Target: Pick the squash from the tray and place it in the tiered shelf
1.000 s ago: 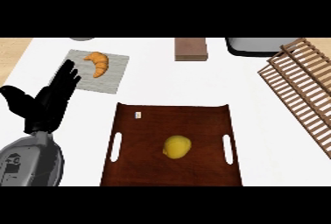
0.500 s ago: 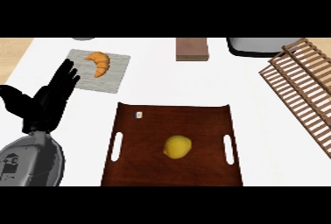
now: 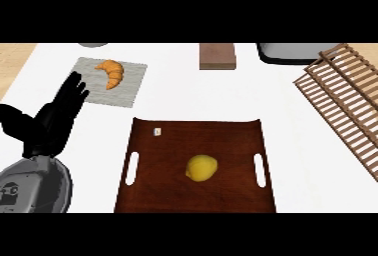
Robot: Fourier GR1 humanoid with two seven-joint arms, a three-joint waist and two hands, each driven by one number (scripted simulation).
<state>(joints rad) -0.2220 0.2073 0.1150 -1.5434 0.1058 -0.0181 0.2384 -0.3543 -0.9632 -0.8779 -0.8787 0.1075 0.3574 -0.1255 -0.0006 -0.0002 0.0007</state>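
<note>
A yellow squash (image 3: 201,167) lies near the middle of a dark brown tray (image 3: 197,136) with slot handles on both sides. The wooden slatted tiered shelf (image 3: 344,100) stands at the right edge of the counter. My left hand (image 3: 48,123) rests open at the left, fingers straight and pointing up, well to the left of the tray and apart from it. My right hand shows nowhere in the view.
A croissant (image 3: 111,73) lies on a grey cloth (image 3: 125,88) at the upper left, just beyond my left fingertips. A brown block (image 3: 218,55) and a dark grey pan (image 3: 291,53) sit at the back edge.
</note>
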